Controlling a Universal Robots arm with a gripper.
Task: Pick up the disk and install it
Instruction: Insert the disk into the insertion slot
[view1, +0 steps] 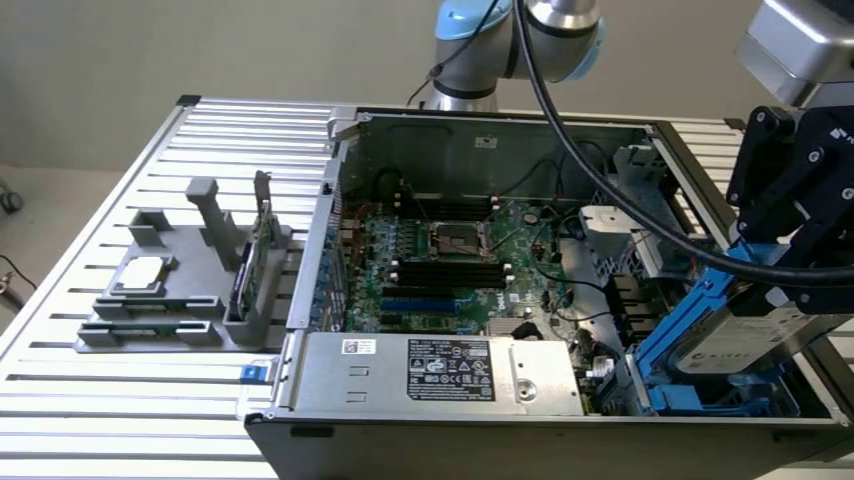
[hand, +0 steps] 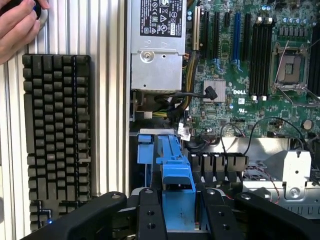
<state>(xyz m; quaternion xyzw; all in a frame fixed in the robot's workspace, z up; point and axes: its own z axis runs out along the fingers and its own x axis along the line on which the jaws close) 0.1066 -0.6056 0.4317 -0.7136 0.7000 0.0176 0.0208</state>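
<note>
The disk (view1: 742, 340), silver metal with a white label and bright blue side rails, is held tilted by the hand (view1: 787, 298), low in the case (view1: 534, 455) corner at the exterior view's right.

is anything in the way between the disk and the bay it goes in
Nothing visible does. The gripper holds the disk tilted, its lower end at the blue bay. Loose cables lie beside the bay toward the motherboard, not across its opening as far as shows.
</note>
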